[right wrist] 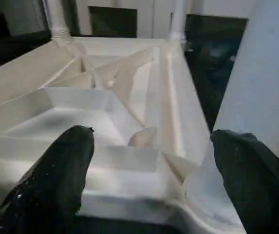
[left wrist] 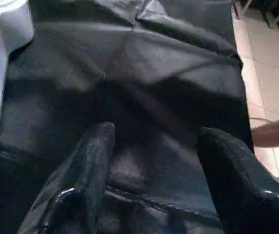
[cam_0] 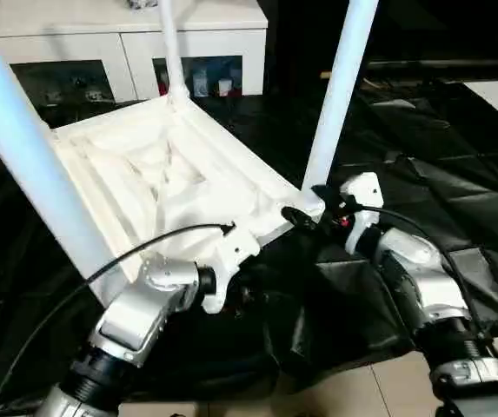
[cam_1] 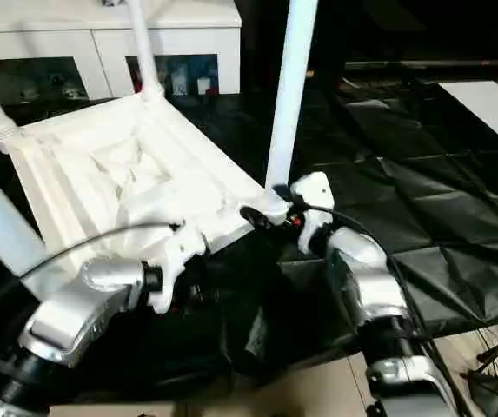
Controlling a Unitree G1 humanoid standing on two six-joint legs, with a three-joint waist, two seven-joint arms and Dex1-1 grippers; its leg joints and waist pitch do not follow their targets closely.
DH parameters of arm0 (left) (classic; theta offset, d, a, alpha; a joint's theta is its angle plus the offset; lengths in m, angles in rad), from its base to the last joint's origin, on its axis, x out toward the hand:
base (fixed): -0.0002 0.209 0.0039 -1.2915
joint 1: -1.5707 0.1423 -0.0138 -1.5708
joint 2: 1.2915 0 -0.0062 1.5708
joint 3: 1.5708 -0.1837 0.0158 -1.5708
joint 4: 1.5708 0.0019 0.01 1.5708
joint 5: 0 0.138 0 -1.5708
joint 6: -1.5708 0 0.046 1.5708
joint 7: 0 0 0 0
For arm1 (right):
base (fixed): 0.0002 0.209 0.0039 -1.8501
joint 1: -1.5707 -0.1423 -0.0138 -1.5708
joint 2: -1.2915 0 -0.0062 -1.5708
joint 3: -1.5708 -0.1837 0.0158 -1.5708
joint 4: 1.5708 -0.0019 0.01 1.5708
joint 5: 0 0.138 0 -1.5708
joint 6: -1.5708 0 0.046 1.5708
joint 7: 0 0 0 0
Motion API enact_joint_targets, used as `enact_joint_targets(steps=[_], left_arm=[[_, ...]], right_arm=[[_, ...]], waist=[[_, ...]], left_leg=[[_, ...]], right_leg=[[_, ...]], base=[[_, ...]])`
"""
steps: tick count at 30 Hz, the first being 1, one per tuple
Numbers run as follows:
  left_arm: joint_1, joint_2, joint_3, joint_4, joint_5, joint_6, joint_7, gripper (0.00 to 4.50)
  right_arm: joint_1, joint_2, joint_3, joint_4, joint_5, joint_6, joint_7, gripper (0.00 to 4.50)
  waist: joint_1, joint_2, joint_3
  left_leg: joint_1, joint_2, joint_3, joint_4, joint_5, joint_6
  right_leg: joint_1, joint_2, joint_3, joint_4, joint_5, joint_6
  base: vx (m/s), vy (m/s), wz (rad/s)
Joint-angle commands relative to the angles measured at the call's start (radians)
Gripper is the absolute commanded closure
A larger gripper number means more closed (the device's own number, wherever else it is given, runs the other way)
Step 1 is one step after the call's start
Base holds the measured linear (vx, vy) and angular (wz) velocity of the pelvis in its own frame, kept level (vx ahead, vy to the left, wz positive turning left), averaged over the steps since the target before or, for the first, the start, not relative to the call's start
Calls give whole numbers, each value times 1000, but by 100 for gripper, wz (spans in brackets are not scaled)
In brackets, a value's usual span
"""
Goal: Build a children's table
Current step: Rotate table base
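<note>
From the head views, the upside-down children's table (cam_0: 170,174) lies on black sheeting (cam_0: 457,191), legs up. In the left wrist view, the left gripper (left wrist: 154,165) hangs spread over sheeting. In the right wrist view, the right gripper (right wrist: 151,161) gapes beside a leg (right wrist: 261,83).

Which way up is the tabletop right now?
Upside down. The tabletop lies on the black sheet with its ribbed underside facing up, and the legs rise from its corner sockets.
</note>
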Motion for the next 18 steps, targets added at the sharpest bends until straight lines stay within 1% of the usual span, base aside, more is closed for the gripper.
enact_joint_targets(steps=[1,2,3,5,6,7,8,9,11,12,14,15,16,17,18], left_arm=[[15,6,11,-33,0,0,16,113],[20,7,12,-39,-4,6,16,108],[32,12,13,-50,-12,6,12,104],[36,14,14,-53,-16,6,13,83],[43,17,18,-55,-25,1,9,70],[44,17,18,-55,-26,0,8,63],[52,25,22,-63,-49,-10,-14,58],[52,26,23,-64,-52,-12,-17,39],[61,41,27,-77,-77,-24,-53,39],[64,48,29,-78,-81,-30,-60,18],[71,63,34,-77,-84,-40,-72,13],[75,70,36,-77,-86,-45,-78,4],[81,80,39,-78,-93,-47,-91,4],[85,88,42,-77,-101,-52,-97,4],[90,95,46,-72,-108,-57,-98,4]], right_arm=[[-56,5,-23,46,-22,-42,-69,46],[-66,5,-27,61,-28,-48,-88,46],[-92,8,-43,97,-27,-62,-116,46],[-106,9,-52,116,-25,-66,-128,46],[-135,7,-66,162,-33,-83,-168,46],[-139,7,-68,168,-34,-85,-173,46],[-183,5,-95,239,-34,-96,-225,46],[-186,5,-98,245,-34,-97,-229,46],[-224,0,-121,298,-26,-111,-268,46],[-241,-6,-123,327,-33,-123,-290,46],[-269,-13,-132,375,-38,-136,-329,46],[-280,-15,-140,392,-36,-138,-344,46],[-290,-20,-143,412,-43,-141,-366,46],[-301,-24,-144,440,-54,-152,-386,46],[-311,-27,-145,466,-66,-163,-400,46]], waist=[[4,-6,-61],[3,-4,-59],[1,-8,-59],[1,-5,-60],[0,-4,-60],[0,-4,-60],[1,-5,-60],[-1,-5,-60],[-1,-5,-62],[-1,-6,-62],[-2,-7,-62],[-4,-6,-62],[-4,-6,-62],[-6,-9,-62],[-5,-7,-61]], left_leg=[[21,33,-13,-69,-199,52],[21,31,-13,-70,-208,49],[19,31,-13,-69,-212,45],[21,31,-13,-68,-223,41],[22,30,-13,-69,-227,39],[22,30,-13,-68,-227,37],[23,29,-12,-67,-226,35],[21,27,-12,-67,-226,32],[22,26,-11,-65,-226,32],[22,26,-11,-64,-220,34],[21,25,-10,-63,-213,39],[20,25,-10,-62,-214,44],[22,24,-9,-61,-217,43],[21,24,-9,-61,-219,43],[21,24,-9,-61,-223,39]], right_leg=[[46,-32,16,-54,-153,-252],[45,-30,16,-56,-167,-251],[45,-30,16,-55,-174,-249],[44,-30,17,-55,-185,-243],[43,-29,17,-55,-189,-240],[42,-28,16,-55,-189,-240],[42,-27,17,-54,-186,-238],[42,-26,16,-53,-184,-242],[43,-26,16,-50,-178,-239],[42,-27,15,-49,-170,-241],[44,-24,15,-48,-152,-242],[44,-26,15,-47,-157,-243],[43,-26,15,-48,-165,-240],[43,-24,15,-47,-168,-240],[43,-25,15,-48,-180,-239]], base=[[0,0,0],[0,0,0],[0,0,0],[0,0,0],[0,0,0],[0,0,0],[0,0,0],[0,0,0],[0,0,0],[0,0,0],[0,0,0],[0,0,0],[0,0,0],[0,0,0],[0,0,0]])
